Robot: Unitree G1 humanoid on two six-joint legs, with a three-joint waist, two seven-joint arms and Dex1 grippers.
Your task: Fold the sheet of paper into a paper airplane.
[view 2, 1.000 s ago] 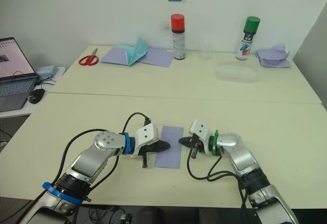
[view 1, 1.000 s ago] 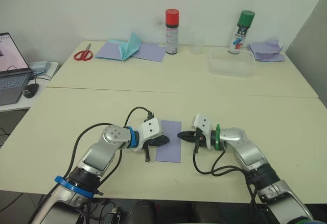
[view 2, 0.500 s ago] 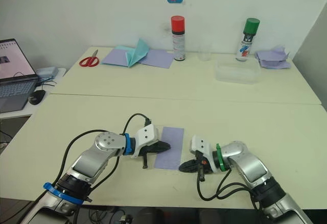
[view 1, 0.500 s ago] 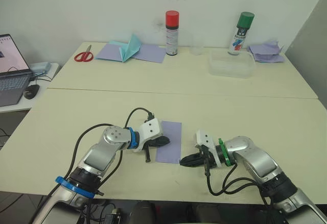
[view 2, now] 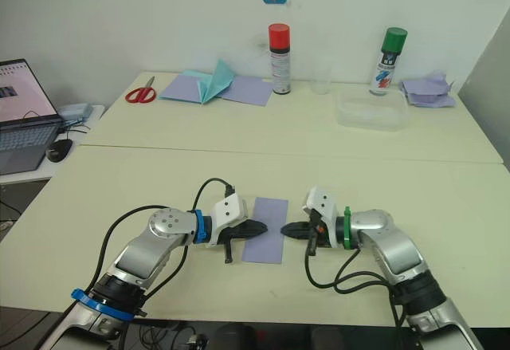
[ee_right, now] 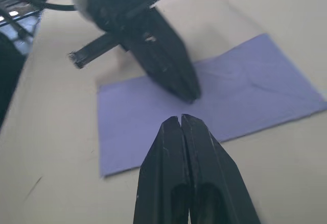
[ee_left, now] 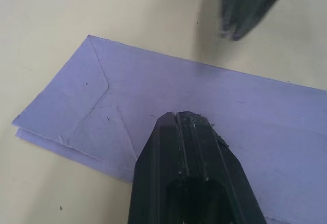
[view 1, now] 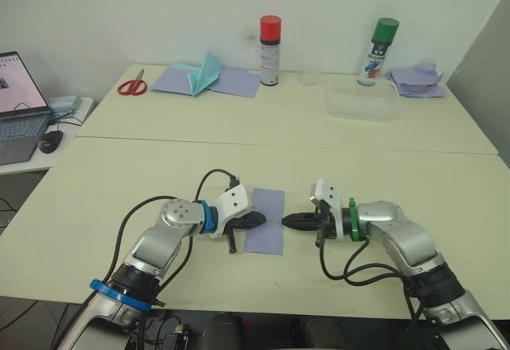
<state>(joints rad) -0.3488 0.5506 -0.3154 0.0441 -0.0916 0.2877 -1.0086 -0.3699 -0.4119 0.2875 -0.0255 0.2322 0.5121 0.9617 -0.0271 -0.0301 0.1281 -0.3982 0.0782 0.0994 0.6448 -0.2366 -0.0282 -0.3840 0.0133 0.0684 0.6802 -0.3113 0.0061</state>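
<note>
The sheet of paper (view 1: 267, 216) lies flat on the near table as a narrow lavender rectangle, folded double, with diagonal creases (ee_left: 102, 101) at one end. No paper airplane is in view. My left gripper (view 1: 260, 220) is shut, and its tip (ee_left: 184, 117) rests on the sheet about midway between its long edges. My right gripper (view 1: 287, 221) is also shut and empty. It points at the middle of the sheet's right long edge, tip (ee_right: 181, 118) level with that edge. I cannot tell whether it touches the sheet.
On the far table are a teal pointed paper shape (view 1: 204, 72) on flat lavender sheets (view 1: 237, 84), red scissors (view 1: 131, 87), a red-capped can (view 1: 269, 41), a green-capped can (view 1: 381, 41), a clear tub (view 1: 362, 103) and crumpled lavender paper (view 1: 414, 79). A laptop (view 1: 16, 115) sits at the left.
My right gripper swung down to the sheet's near right corner, then came back up to the middle of its right edge. The left gripper and the sheet have stayed put.
</note>
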